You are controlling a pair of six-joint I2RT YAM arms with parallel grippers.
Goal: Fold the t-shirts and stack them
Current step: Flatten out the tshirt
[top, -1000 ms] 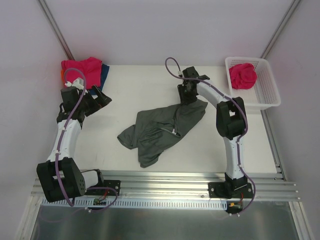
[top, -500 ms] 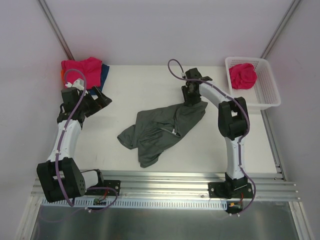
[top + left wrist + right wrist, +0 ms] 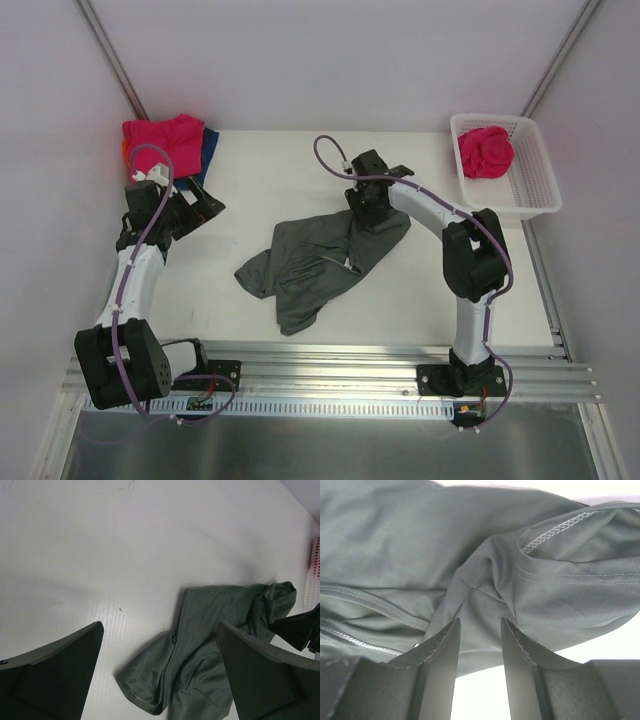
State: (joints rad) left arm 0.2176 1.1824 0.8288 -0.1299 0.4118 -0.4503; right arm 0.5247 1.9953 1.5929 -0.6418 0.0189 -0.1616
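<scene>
Dark grey t-shirt (image 3: 320, 262): crumpled at table (image 3: 250, 190) centre. Pink t-shirt (image 3: 160, 135): laid on blue t-shirt (image 3: 208, 150), far left corner. Second pink t-shirt (image 3: 486, 152): bundled in basket (image 3: 538, 185).

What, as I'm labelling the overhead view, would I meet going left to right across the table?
Pink-topped stack of t-shirts → dark grey t-shirt → white basket holding a crumpled pink t-shirt.
</scene>
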